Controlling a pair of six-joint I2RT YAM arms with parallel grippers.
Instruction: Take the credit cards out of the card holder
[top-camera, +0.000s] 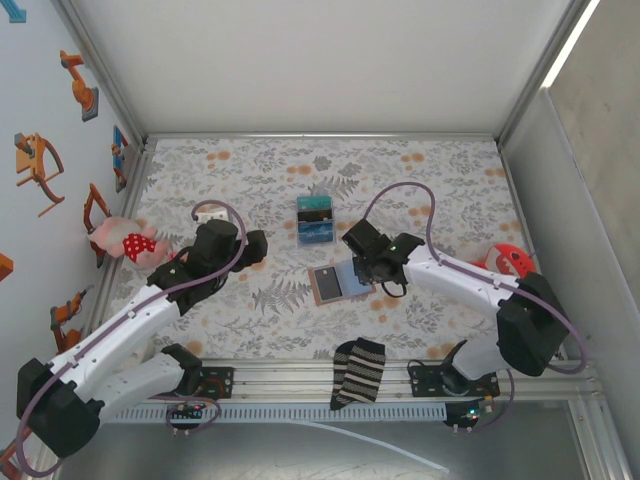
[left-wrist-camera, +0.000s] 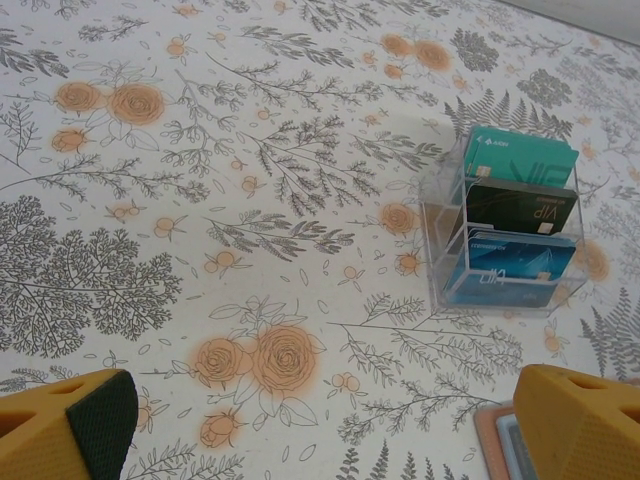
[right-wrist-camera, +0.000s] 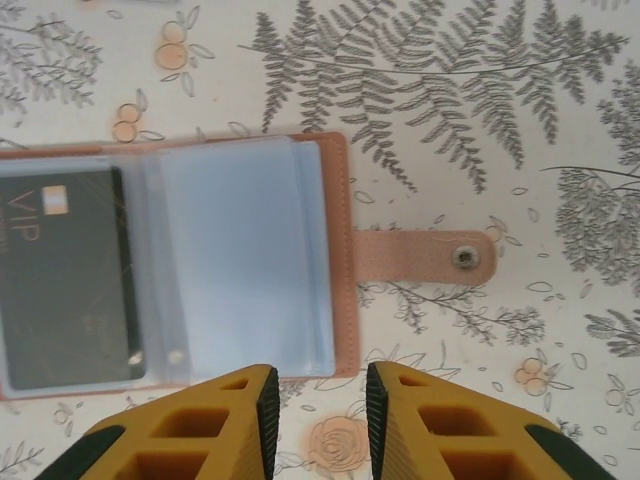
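The right gripper (right-wrist-camera: 320, 420) hung narrowly parted and empty at the near edge of the open card holder (right-wrist-camera: 250, 260), a dark VIP card (right-wrist-camera: 65, 290) in one sleeve, the left gripper (left-wrist-camera: 325, 410) gaped wide nearby, and beyond, a clear stand (left-wrist-camera: 440, 250) held three tiers of credit cards (left-wrist-camera: 520, 160).

The card holder (right-wrist-camera: 341, 200) runs off the left edge, its dark card (right-wrist-camera: 70, 290) cropped.
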